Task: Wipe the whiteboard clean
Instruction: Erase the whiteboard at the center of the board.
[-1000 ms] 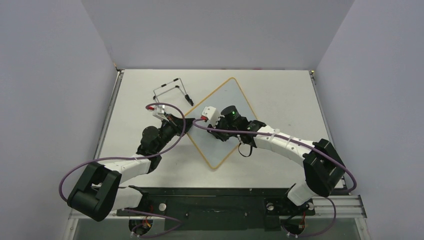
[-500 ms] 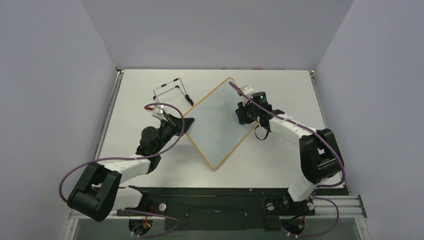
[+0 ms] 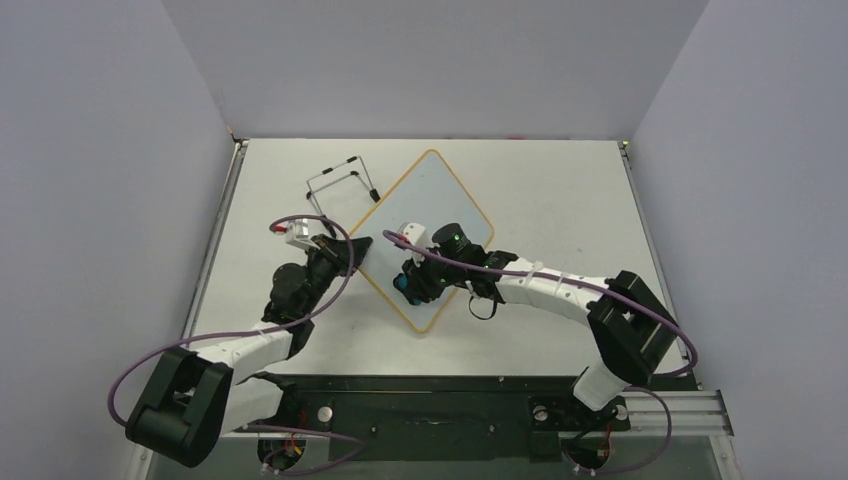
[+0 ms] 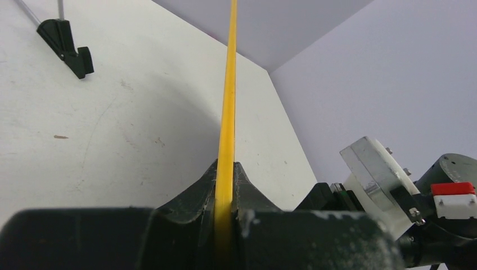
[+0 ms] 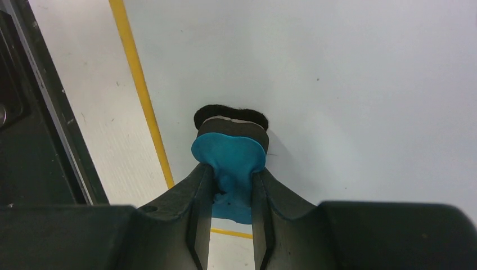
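Top external: your whiteboard [image 3: 432, 200] is held up as a diamond above the table [image 3: 570, 180], slid left since half a second ago.
Left gripper [image 3: 356, 250]: jaws still clamped on the yellow frame at the left corner.
Right gripper [image 3: 408, 286]: jaws pinching the blue eraser [image 5: 229, 153]; crossed from the right edge to the lower-left face.
Eraser contact: felt seems pressed to the face; wrist view is tight.
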